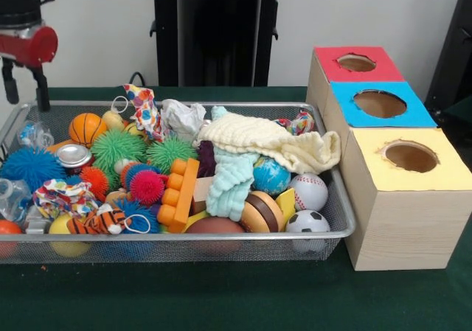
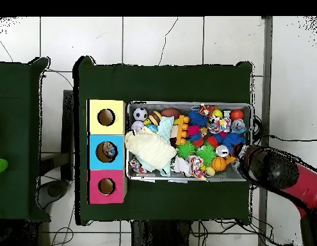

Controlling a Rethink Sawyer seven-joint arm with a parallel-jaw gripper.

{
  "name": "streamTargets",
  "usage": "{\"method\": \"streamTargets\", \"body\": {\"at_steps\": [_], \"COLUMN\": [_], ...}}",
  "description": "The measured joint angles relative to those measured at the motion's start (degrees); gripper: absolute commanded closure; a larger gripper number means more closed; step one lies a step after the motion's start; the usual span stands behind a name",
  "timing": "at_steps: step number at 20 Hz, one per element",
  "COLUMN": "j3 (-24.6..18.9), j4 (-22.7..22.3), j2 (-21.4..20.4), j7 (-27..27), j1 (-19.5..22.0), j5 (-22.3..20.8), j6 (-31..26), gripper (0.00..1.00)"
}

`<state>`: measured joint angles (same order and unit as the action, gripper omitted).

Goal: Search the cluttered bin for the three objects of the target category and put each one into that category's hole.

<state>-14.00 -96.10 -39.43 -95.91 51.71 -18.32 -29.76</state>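
Observation:
The silver wire mesh bin (image 1: 335,198) is full of toys; it also shows in the overhead view (image 2: 250,128). A short shiny silver can (image 1: 74,155) lies near its left end and shows in the overhead view (image 2: 221,151). A clear plastic item (image 1: 33,134) lies at the far left corner. Another clear plastic item (image 1: 11,198) lies at the left wall. My gripper (image 1: 27,101) hangs open and empty above the bin's far left corner. In the overhead view the arm (image 2: 273,170) covers it.
Three wooden boxes with holes stand to the right of the bin: red (image 1: 357,63), blue (image 1: 380,104) and yellow (image 1: 410,156). In the overhead view something lies in the blue hole (image 2: 107,151). A cream cloth (image 1: 265,136), spiky balls, sports balls and an orange block toy (image 1: 178,192) fill the bin.

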Motion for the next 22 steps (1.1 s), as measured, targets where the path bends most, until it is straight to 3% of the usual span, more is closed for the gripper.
{"method": "streamTargets", "body": {"at_steps": [14, 18, 22], "j3": [-1.8, -1.5, -1.6], "j4": [-0.3, -0.3, -0.3], "j2": [5.6, 7.1, 7.5], "j7": [0.0, 0.0, 0.0], "j1": [3.4, 3.2, 3.1], "j5": [-14.9, -21.4, -23.8], "j6": [-0.3, -0.2, 0.2], "gripper": [0.0, 0.0, 0.0]}}
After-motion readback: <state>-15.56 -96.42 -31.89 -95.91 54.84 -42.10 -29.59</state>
